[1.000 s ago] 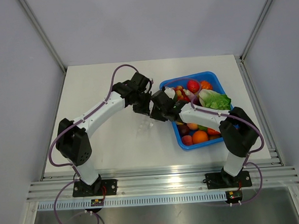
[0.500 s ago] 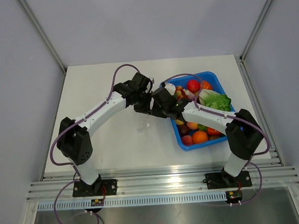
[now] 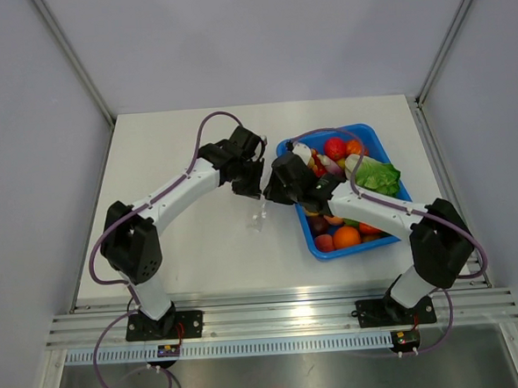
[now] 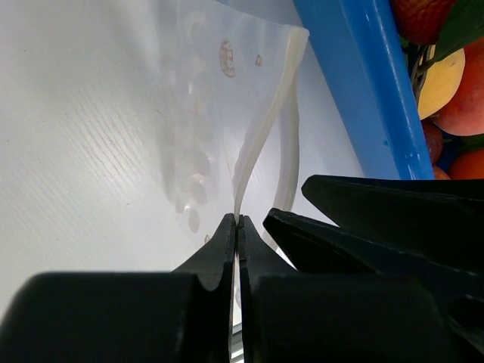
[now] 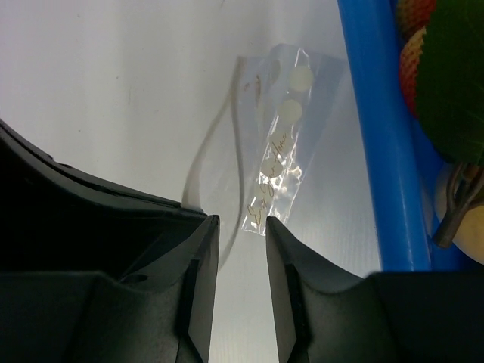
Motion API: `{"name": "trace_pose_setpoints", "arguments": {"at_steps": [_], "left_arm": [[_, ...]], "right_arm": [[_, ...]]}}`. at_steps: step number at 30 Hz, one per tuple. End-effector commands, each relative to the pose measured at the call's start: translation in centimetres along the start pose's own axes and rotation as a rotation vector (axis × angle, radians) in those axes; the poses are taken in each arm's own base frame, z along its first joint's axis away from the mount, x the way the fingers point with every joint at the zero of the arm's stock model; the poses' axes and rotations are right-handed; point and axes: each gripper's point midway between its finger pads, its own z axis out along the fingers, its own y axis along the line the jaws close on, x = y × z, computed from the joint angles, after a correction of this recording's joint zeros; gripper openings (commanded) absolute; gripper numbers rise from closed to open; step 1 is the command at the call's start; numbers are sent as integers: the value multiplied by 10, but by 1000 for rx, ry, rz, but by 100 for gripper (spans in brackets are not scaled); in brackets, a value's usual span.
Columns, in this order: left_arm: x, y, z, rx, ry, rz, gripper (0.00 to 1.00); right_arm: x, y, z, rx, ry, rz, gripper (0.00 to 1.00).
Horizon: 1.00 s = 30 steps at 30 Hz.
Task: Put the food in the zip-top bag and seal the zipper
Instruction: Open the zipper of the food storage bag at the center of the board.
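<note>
Zip-top bag [image 4: 219, 98]: thin clear film, near weightless, floppy, slippery. Hangs from left claw [image 4: 237, 223] over surface [image 3: 183, 243], just left of blue tray [image 4: 355, 83].
Best taken at stiffer zipper [image 4: 257, 147] strip, 1 lip per claw.
Left claw pinched shut on 1 lip.
Right claw [image 5: 242, 249] part open, tips just beside bag edge, gripping nothing.
Food [image 3: 317, 223]: probably dark round piece in tray; small, hard, smooth, prone to roll. Take across middle.
Count: 1 bag, 1 tray, 1 cabbage [image 3: 377, 176], 2 claws; fruit tally unclear.
</note>
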Motion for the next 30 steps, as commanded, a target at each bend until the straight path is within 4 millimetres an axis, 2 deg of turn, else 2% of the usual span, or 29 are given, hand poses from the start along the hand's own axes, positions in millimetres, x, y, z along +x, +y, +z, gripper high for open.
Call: {"name": "trace_pose_setpoints", "arguments": {"at_steps": [1, 5, 8, 10, 11, 13, 14, 15, 16, 18, 20, 23, 28, 30], "left_arm": [[-10, -2, 0, -4, -34, 9, 0], [-10, -4, -1, 2, -33, 6, 0], [-11, -5, -2, 5, -34, 5, 0], [-12, -5, -3, 2, -35, 3, 0], [-13, -6, -4, 4, -39, 2, 0], [-13, -6, -4, 0, -36, 1, 0], [-13, -7, -4, -2, -34, 2, 0], [-16, -7, -4, -3, -40, 1, 0], [-16, -7, -5, -8, -37, 1, 0], [-21, -9, -6, -14, -43, 4, 0], [-22, -9, -5, -39, -45, 16, 0], [-29, -15, -9, -49, -55, 32, 0], [-32, -13, -8, -101, -59, 54, 0], [-30, -12, -7, -108, -52, 55, 0]], "right_arm": [[-2, 8, -13, -50, -22, 12, 38], [-14, 8, -34, -57, -63, 15, 38], [-25, -4, -48, -9, -107, -4, 39], [-39, -16, -66, 33, -176, -3, 39], [-40, -29, -72, 81, -182, -27, 40], [-57, -48, -91, 142, -251, -28, 46], [-58, -61, -97, 180, -248, -40, 48], [-67, -78, -104, 211, -268, -15, 50], [-70, -87, -108, 229, -269, -12, 51], [-72, -119, -116, 312, -259, -19, 59], [-68, -145, -121, 396, -223, -38, 62], [-68, -166, -121, 445, -198, -45, 62], [-62, -172, -105, 443, -133, -80, 62], [-58, -164, -95, 400, -87, -127, 62]]}}
